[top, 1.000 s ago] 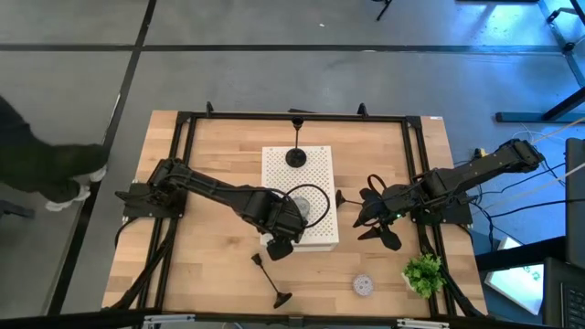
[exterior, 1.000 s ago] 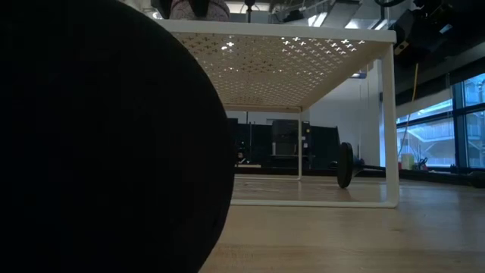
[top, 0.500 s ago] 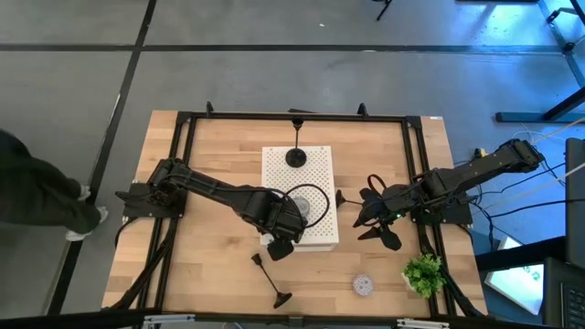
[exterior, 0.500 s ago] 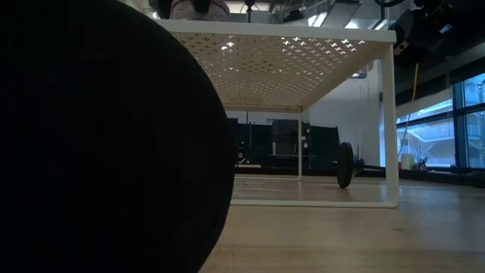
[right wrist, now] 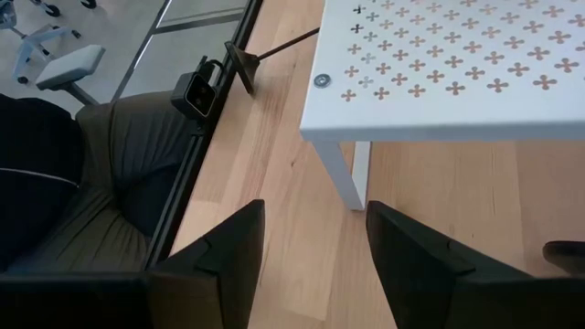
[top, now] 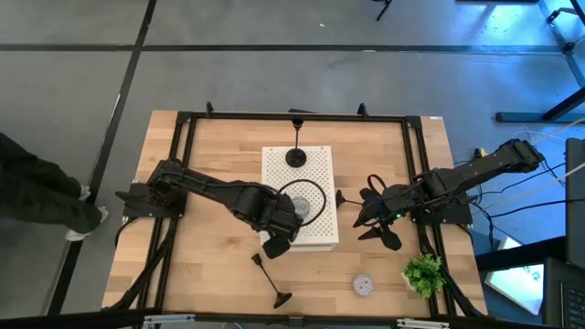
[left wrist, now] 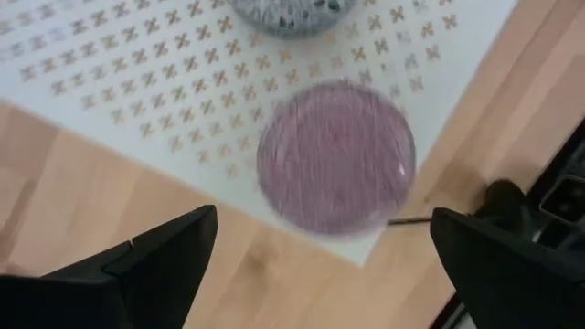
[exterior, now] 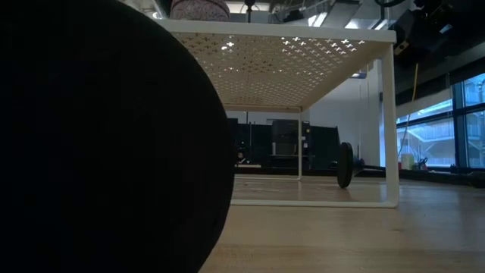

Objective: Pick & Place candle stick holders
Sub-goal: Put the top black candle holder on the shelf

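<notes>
A pink puck [left wrist: 336,155] rests flat on the white perforated board [top: 315,178] near its near left corner, and shows at the board's top edge in the low view [exterior: 198,7]. A grey puck [top: 302,208] lies beside it. A black holder [top: 296,157] stands on the board's far end. My left gripper [left wrist: 329,265] is open above the pink puck, apart from it. My right gripper [top: 370,219] is open and empty right of the board. A black holder [top: 272,279] and a lavender puck [top: 364,285] lie on the table in front.
A small green plant [top: 423,272] stands at the near right. One black holder [top: 297,117] lies at the far edge, another [top: 341,196] by the board's right side. A holder's round base [exterior: 98,136] fills the low view's left. A person's legs [top: 37,192] are beside the table's left.
My left gripper has risen a little from the pink puck. Its fingertips no longer show at the puck in the low view. The puck stays where it was on the board. The person has walked along the table's left side.
</notes>
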Robot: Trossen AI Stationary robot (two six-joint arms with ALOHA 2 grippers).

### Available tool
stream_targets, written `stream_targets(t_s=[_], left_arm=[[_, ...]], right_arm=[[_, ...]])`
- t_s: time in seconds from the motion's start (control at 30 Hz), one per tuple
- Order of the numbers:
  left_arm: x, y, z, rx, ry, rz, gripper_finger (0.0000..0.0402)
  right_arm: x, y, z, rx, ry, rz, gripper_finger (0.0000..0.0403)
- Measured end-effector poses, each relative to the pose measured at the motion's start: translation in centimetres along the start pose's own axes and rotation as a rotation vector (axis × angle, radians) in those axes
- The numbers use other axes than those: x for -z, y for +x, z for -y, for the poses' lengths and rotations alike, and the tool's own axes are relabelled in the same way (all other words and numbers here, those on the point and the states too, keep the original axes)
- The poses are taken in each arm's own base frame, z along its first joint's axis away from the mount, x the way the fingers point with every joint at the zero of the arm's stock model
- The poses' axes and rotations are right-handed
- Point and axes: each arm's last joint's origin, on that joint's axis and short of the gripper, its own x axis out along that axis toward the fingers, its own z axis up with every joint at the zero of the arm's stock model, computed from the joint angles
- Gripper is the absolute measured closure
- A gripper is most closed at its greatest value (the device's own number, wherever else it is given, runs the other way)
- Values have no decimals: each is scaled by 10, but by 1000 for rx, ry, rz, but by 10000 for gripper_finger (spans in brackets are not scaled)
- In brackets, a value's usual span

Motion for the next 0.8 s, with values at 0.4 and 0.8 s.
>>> stream_targets(t_s=[0.4, 0.8], left_arm=[[45, -45, 18, 64, -4, 154, 3], [134, -26, 62, -28, -91, 303, 3]], right_arm=[[1, 0, 0, 3, 2, -14, 208], [4, 0, 1, 9, 6, -37, 208]])
